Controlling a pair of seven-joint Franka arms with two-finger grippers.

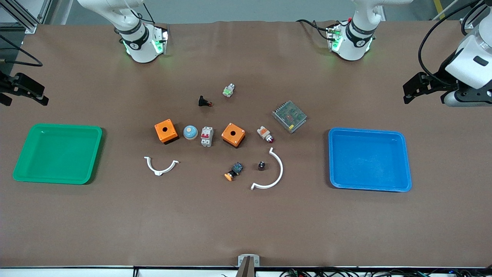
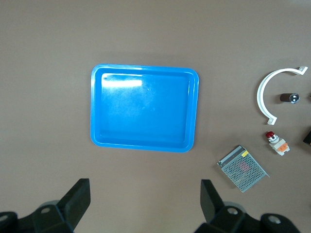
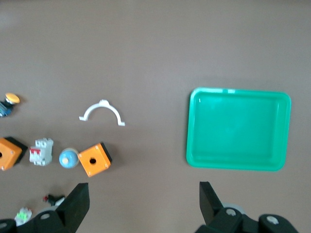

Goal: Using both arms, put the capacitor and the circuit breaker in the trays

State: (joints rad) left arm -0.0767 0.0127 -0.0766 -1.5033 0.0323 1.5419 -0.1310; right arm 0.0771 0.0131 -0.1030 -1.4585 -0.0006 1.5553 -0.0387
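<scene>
The capacitor (image 1: 261, 166), a tiny black cylinder with a silvery top, stands inside the curve of a white arc piece (image 1: 273, 172); it also shows in the left wrist view (image 2: 290, 98). The circuit breaker (image 1: 206, 136), white-grey with red levers, lies between a blue dome (image 1: 190, 132) and an orange box (image 1: 233, 134); it also shows in the right wrist view (image 3: 41, 151). My left gripper (image 1: 417, 89) (image 2: 144, 201) is open and empty, up over the table by the blue tray (image 1: 369, 159). My right gripper (image 1: 23, 90) (image 3: 144, 201) is open and empty, up by the green tray (image 1: 57, 154).
A second orange box (image 1: 166, 131), a white-orange part with red tip (image 1: 265, 134), a metal mesh unit (image 1: 289, 116), a black push-button (image 1: 204, 101), a green-white part (image 1: 228, 90), an orange-capped button (image 1: 234, 171) and another white arc (image 1: 160, 166) lie mid-table.
</scene>
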